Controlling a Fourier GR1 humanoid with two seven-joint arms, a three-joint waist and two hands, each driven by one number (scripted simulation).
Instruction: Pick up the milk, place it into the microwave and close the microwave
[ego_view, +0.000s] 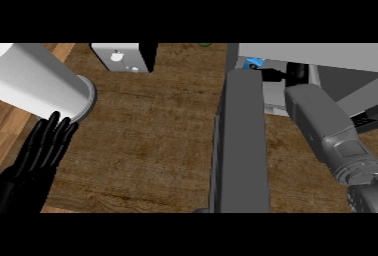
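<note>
Fingers on my left hand (40, 147) are straight and together, just resting at the lower left. Right hand's buried inside the microwave (310, 55) past the open door (240, 145), can't tell its fingers. Milk (255, 64) sits in there.

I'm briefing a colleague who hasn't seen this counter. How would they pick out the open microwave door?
Start at the brown wooden counter. Right of its middle, a long dark grey slab runs from the lower edge up toward the pale microwave: the microwave door. Unlike the white cylinder at far left, it is flat, dark and straight-edged.
</note>
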